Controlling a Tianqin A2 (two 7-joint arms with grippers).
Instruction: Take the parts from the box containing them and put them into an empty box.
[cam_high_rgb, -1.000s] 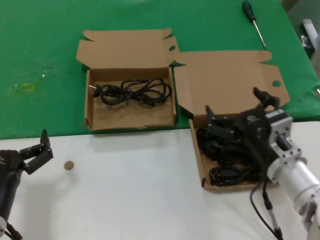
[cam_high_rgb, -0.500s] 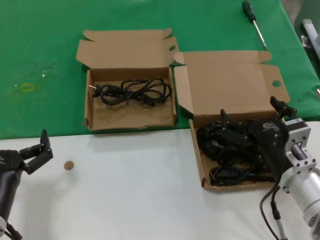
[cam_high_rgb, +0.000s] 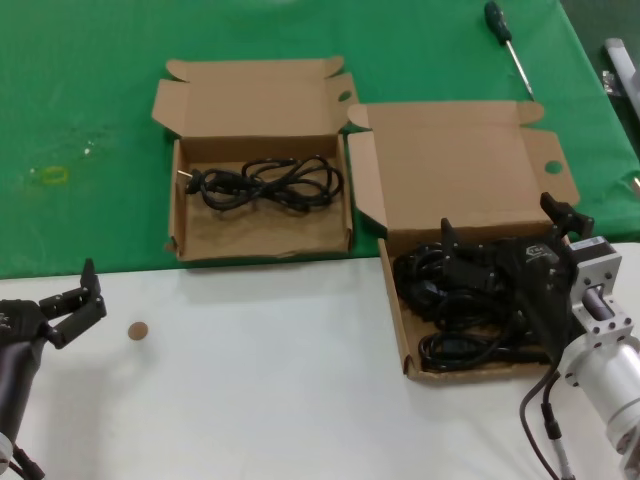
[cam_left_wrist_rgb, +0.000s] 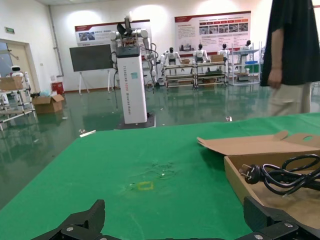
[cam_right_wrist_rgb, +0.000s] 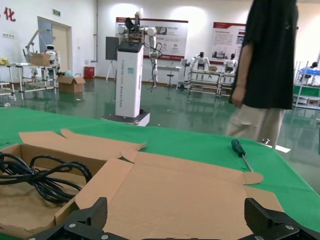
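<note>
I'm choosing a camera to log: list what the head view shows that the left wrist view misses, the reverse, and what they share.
Head view only: the larger box full of cords under the open right end effector, the screwdriver, a small brown disc.
Left wrist view only: a hall with display boards and a standing person.
Both: the smaller box holding one cord bundle, and the open left end effector.

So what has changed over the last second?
The right end effector moved slightly to the right, settling open over the power cords in the larger box, gripping nothing visibly. The left end effector, smaller box and its cord stayed put.
</note>
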